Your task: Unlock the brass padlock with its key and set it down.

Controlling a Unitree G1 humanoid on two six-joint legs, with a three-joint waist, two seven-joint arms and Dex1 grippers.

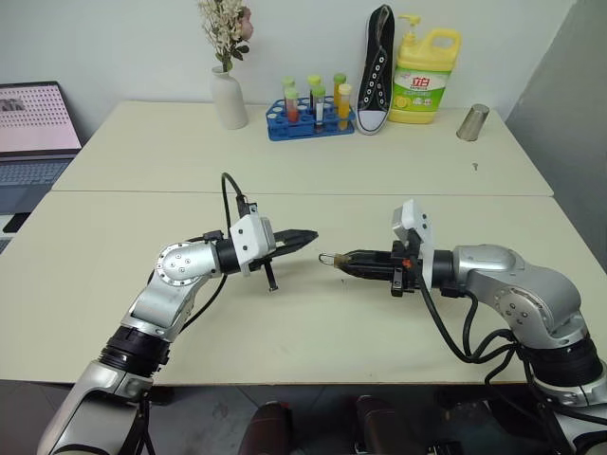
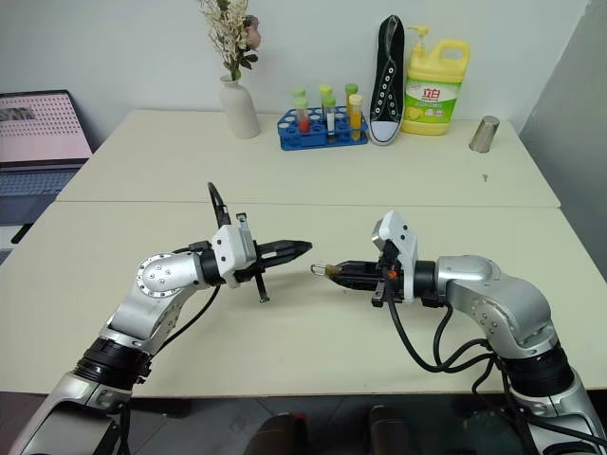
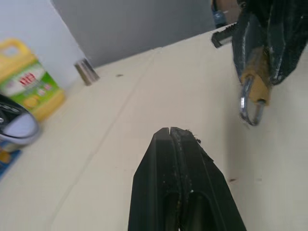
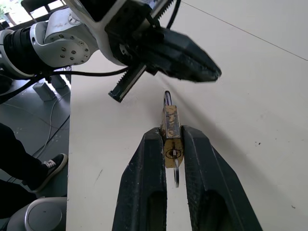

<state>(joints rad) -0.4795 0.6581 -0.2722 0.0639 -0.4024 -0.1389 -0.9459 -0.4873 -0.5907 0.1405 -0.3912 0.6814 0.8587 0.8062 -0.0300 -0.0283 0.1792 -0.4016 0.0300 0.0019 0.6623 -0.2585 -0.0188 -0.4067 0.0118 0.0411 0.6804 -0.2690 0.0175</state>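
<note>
The brass padlock (image 1: 338, 257) sits pinched at the tips of the right gripper (image 1: 347, 258), held above the table (image 1: 313, 327) with its thin shackle (image 1: 326, 258) sticking out past the fingertips toward the left gripper (image 1: 308, 234). In the left eye view the two claws point at each other over the front table, tips near but apart. The left claw's fingers are pressed together with nothing between them, slightly higher than the padlock. Far beyond both claws, along the back edge, stand a white vase (image 1: 229, 98), a blue rack of tubes (image 1: 308, 118), a black sneaker (image 1: 377, 68), a yellow detergent bottle (image 1: 426, 76) and a metal cup (image 1: 472, 122).

The right eye view gives the same layout: the padlock projects from the right claw's tips, with a small gap to the left claw's closed point.

In the left wrist view, the left claw's own fingers (image 3: 180, 192) meet in a tight seam. Ahead and to one side hangs the padlock between the right claw's dark fingers (image 3: 269, 38), its silvery shackle looping out below them.

In the right wrist view, the right claw's two fingers (image 4: 144, 192) squeeze the padlock's flat sides, keyhole face toward the camera. A thin silvery piece, probably the key (image 4: 176, 174), hangs from the keyhole. Just beyond the shackle hovers the left claw's closed tip.
</note>
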